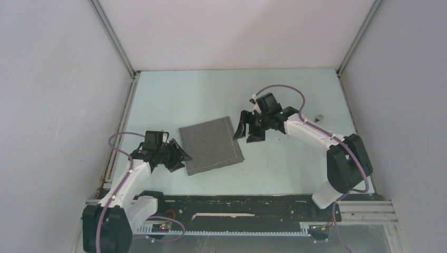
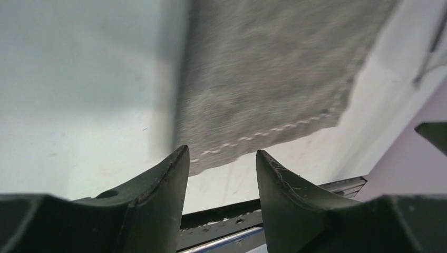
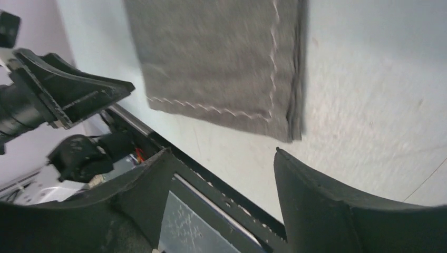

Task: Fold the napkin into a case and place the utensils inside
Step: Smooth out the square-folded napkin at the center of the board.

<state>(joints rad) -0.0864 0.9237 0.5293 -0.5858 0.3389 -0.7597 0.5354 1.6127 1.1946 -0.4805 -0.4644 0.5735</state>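
One grey woven cloth napkin (image 1: 212,146) with pale stitched hem lines, lying flat and slightly skewed at the middle of the pale blue-green tabletop (image 1: 174,95); doubled along one edge in the right wrist view, so judged folded at least once but not yet a narrow case. Step in hand, most likely: the next fold.

Flanked by two black two-finger grippers; left gripper (image 1: 179,156) just beside the near-left corner, fingers spread and holding nothing; right gripper (image 1: 246,132) just beside the middle of the right edge, likewise spread and empty (neither touching the cloth, as far as can be told).

Called for next: a low pinch on a hem edge, close against the table; a lift that leaves the lower layer undragged; a square lay-over to narrow the cloth.

Of the utensils, none clearly made out; only one small pale-grey piece (image 1: 318,118) on the table well to the right, too small to name as fork or knife.
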